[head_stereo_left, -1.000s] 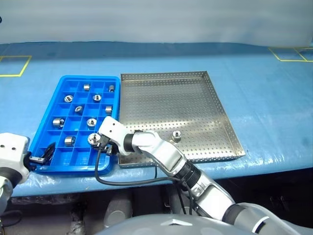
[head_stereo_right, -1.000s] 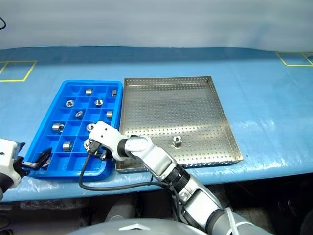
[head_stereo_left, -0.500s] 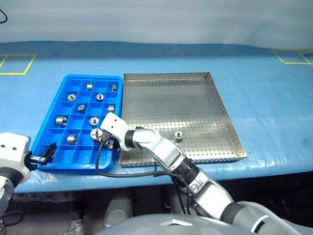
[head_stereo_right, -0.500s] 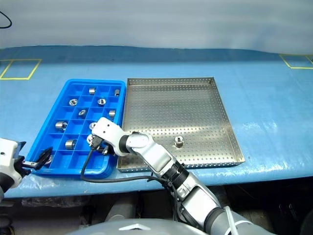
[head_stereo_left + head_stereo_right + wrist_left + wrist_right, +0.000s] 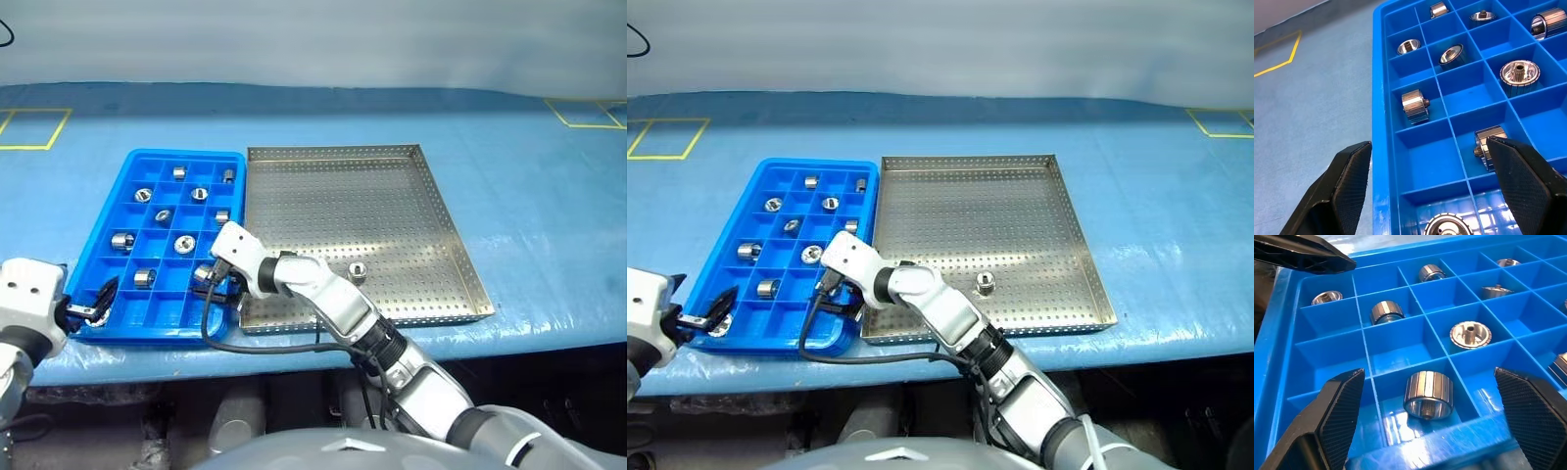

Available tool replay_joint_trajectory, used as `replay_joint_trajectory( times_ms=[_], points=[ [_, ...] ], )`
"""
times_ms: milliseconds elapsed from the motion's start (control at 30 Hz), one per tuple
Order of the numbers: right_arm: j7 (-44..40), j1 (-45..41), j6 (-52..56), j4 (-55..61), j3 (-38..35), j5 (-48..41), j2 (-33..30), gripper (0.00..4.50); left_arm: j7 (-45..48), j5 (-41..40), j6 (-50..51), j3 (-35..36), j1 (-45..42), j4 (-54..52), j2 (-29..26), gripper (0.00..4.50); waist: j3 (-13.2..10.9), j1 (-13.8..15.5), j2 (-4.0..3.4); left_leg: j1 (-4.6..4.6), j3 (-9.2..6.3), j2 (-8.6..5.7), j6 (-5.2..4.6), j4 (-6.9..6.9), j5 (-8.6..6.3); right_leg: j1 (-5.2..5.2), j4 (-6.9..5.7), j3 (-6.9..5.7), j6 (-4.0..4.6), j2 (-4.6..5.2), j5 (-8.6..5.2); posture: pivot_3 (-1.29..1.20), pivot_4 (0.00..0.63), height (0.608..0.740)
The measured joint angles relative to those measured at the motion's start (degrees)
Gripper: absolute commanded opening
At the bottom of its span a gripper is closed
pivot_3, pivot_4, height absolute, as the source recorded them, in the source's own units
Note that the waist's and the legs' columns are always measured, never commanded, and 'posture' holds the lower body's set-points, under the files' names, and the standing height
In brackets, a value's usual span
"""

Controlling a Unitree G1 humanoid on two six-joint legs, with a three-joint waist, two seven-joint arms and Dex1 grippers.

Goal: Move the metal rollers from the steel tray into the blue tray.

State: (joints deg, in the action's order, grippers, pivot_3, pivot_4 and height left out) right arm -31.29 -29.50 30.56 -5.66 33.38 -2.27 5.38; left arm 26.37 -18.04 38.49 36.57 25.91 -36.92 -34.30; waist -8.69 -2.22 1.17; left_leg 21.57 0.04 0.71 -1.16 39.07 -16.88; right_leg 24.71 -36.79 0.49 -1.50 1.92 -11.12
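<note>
Metal rollers (image 5: 184, 243) sit mostly in the blue tray (image 5: 108, 231), which lies on the blue-covered table (image 5: 529, 186) touching the left rim of the steel tray (image 5: 343, 211); one roller (image 5: 358, 270) is left in the steel tray, toward its near edge, standing upright. Head views show about ten rollers in the blue tray, one per compartment, though the near-row ones are partly hidden by the arms so the count is rough; one steel tray, one blue tray. Right gripper (image 5: 1425, 421) is at the blue tray's near right corner, jaws spread wide, nothing gripped. The right wrist view shows what the head views hide: a ribbed roller (image 5: 1428, 394) lying on its side in a near-row compartment, directly between the two open fingers (image 5: 1332, 421) but not touching either. It also shows a black finger of the other gripper at the tray's near left edge. Left gripper (image 5: 1425, 191) is at the tray's near left corner, jaws also wide and empty. In the left wrist view one finger (image 5: 1347, 181) is outside the tray over the table cover, the other over the compartments, with a roller (image 5: 1488, 145) just beside that finger and another roller (image 5: 1447, 228) low between the fingers, neither clearly touched.
</note>
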Motion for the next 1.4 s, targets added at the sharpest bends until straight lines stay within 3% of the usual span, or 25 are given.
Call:
replay_joint_trajectory(
  times_ms=[267,433,700,967,1400],
  points=[
    [2.81,1.44,1.8,13.54,-8.33,-1.16,-3.8,4.48,0.93,-1.12,-0.19,-5.95,-6.69,0.11,0.1,4.12,-0.01,0.26,0.0,0.03,-0.08,-0.04,0.01,0.02,0.0,-0.05,0.02,-0.03,0.0,-0.01,-0.01,-0.07,0.15,0.74],
    [4.0,5.07,8.14,22.28,-16.22,-1.33,-13.4,4.48,0.95,-1.15,-0.24,-14.83,-13.53,0.3,1.31,4.12,0.05,-0.02,0.08,0.05,-0.04,-0.11,-0.05,0.02,-0.02,-0.06,0.07,0.02,-0.04,0.03,-0.01,-0.13,0.15,0.74],
    [7.06,12.05,16.25,28.06,-19.22,-1.06,-18.92,4.48,1.15,-0.97,-0.92,-24.22,-23.2,5.43,3.37,4.12,-0.04,-3.35,-0.08,0.05,0.03,-0.03,-0.04,-0.05,-0.03,0.05,-0.03,0.17,-0.22,-0.36,0.08,-0.22,0.15,0.74],
    [10.67,17.52,21.31,34.09,-20.97,-1.61,-19.03,4.48,1.2,-1.01,-1.81,-30.69,-27.16,7.62,6.71,4.12,-0.04,-6.17,-0.07,0.07,0.07,-0.01,-0.1,0.01,-0.05,0.01,0.02,0.45,-0.61,-0.31,0.11,-0.25,0.15,0.74],
    [13.98,21.96,23.66,35.02,-20.5,-3.62,-16.18,4.48,3.6,-1.11,-1.8,-35.91,-26.81,7.63,6.59,4.12,-0.04,-8.58,-0.08,0.06,0.05,-0.02,-0.1,0.01,-0.06,0.01,0.0,0.49,-0.9,-0.32,-0.06,-0.25,0.15,0.74]
  ],
)
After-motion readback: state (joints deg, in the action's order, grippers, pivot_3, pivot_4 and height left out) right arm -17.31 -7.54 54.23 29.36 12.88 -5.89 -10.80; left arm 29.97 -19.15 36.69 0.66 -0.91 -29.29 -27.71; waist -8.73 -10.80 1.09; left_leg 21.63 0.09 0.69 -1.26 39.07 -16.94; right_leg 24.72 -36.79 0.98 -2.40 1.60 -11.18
